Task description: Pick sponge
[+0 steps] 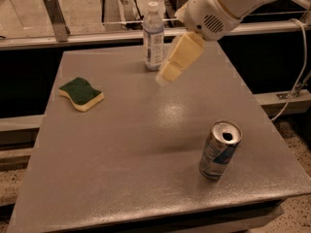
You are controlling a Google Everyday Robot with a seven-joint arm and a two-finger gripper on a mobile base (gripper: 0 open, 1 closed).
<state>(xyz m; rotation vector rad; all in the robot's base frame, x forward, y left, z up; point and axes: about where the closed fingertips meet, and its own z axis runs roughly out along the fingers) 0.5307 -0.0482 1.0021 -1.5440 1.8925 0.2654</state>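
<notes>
The sponge (81,93), dark green on top over pale yellow foam, lies flat on the left part of the grey table (146,144). My gripper (165,74), pale yellow and blocky, hangs from the white arm above the table's far middle, just right of a water bottle. It points down and to the left, well to the right of the sponge and apart from it. It holds nothing that I can see.
A clear water bottle (153,36) with a white cap stands upright at the far middle of the table. An open drink can (219,150) stands at the near right. A rail and dark gap run behind the table. A cable hangs at the right.
</notes>
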